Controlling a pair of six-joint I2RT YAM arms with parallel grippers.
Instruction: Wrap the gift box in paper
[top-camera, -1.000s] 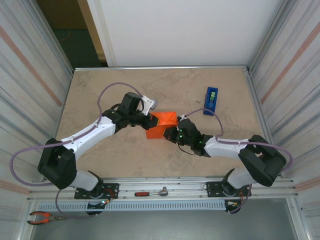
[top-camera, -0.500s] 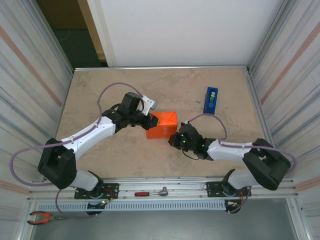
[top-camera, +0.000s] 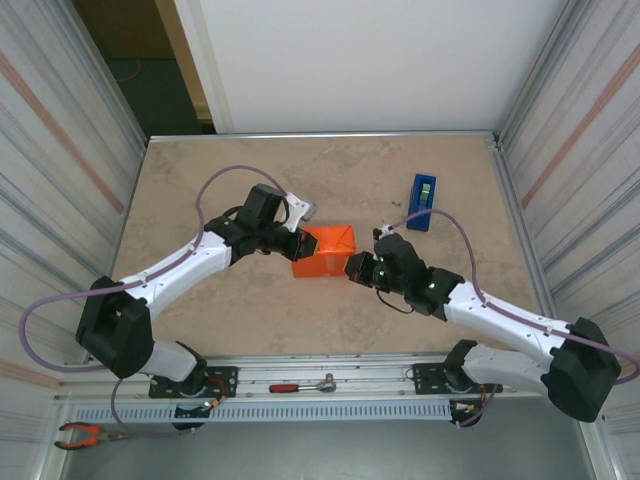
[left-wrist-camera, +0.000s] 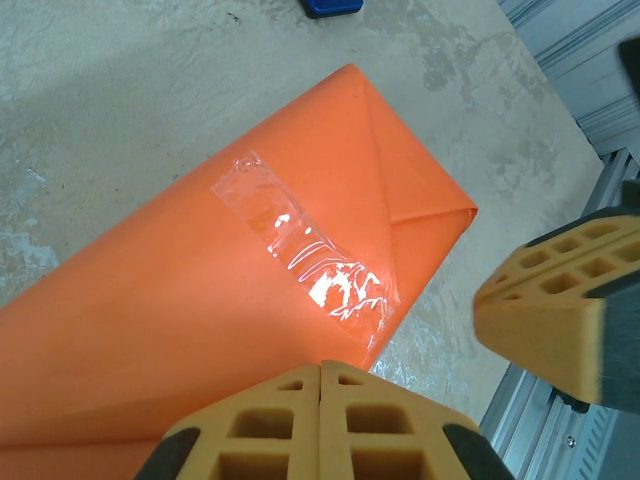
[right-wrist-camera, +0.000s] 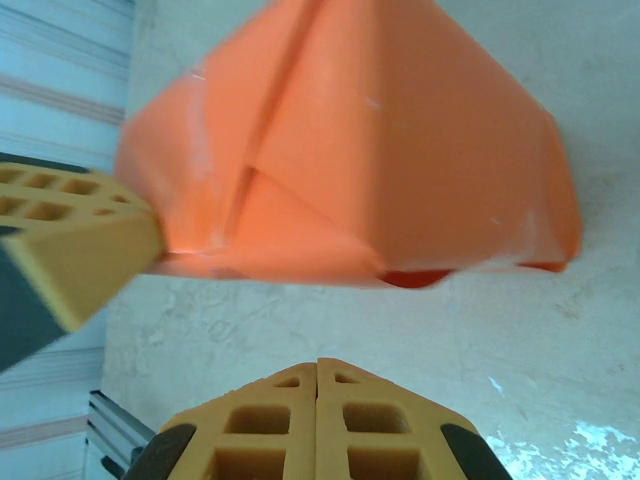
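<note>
Gift box (top-camera: 325, 250), wrapped orange, sits on the counter (top-camera: 200, 170) between two shut, empty claws: left claw (top-camera: 300, 243) at the left of its top, right claw (top-camera: 352, 268) just beside. Its end flap (right-wrist-camera: 300, 215) (seemingly untaped) could spring open if nudged.

Even bright light, tape glare, blurred wrist edges

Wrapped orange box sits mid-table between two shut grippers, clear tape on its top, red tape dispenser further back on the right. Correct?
Not quite. The tape dispenser is blue, not red; the top external view shows it, further back and to the right of the gift box. The rest stands.
</note>
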